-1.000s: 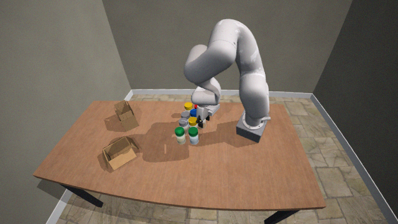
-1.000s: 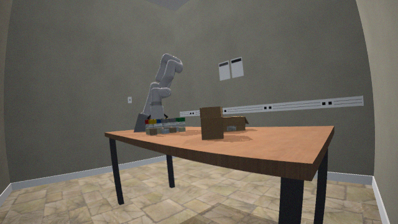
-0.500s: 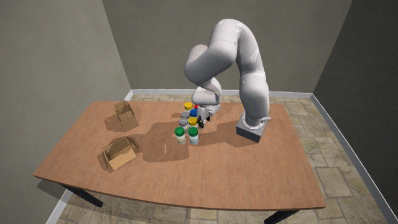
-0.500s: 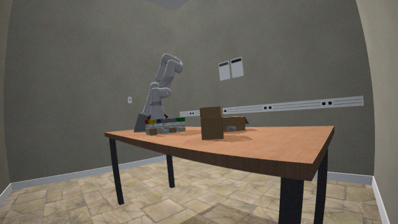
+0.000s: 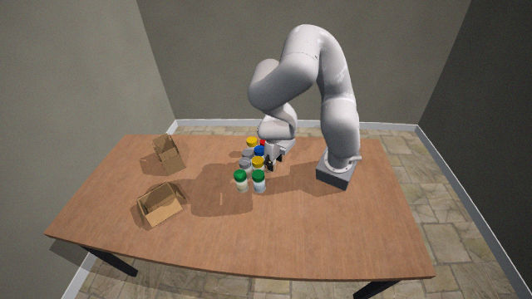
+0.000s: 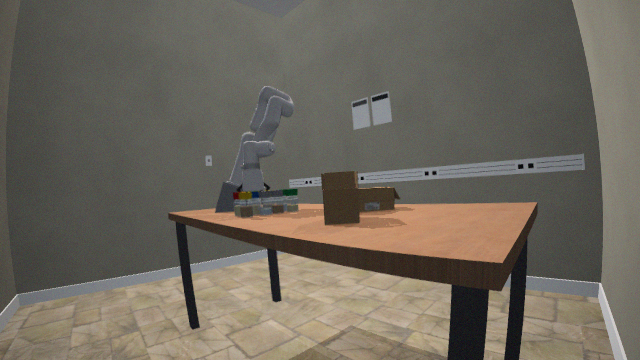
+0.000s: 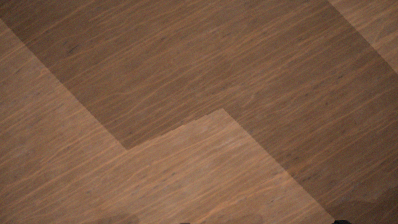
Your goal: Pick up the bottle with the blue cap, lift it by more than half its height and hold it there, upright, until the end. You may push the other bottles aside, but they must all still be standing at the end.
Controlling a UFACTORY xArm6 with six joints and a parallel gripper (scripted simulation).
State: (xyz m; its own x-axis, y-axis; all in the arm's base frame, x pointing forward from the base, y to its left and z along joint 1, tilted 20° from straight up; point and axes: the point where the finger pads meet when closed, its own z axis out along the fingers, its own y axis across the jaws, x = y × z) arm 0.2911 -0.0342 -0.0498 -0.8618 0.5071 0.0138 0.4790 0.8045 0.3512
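The bottle with the blue cap (image 5: 259, 150) stands upright in the middle of a tight cluster of bottles on the table. Around it stand a yellow-capped bottle (image 5: 251, 142) behind, a red-capped one (image 5: 263, 142) partly hidden by the arm, grey-capped ones (image 5: 247, 154), another yellow-capped one (image 5: 258, 162) and two green-capped ones (image 5: 239, 176) at the front. My gripper (image 5: 271, 163) is low at the cluster's right side, just right of the blue-capped bottle, open and empty. In the exterior view the cluster (image 6: 265, 201) shows small in front of the arm. The wrist view shows only table wood.
Two open cardboard boxes lie on the table's left part, one at the back (image 5: 168, 154) and one nearer the front (image 5: 160, 204). The arm's base (image 5: 337, 171) stands right of the bottles.
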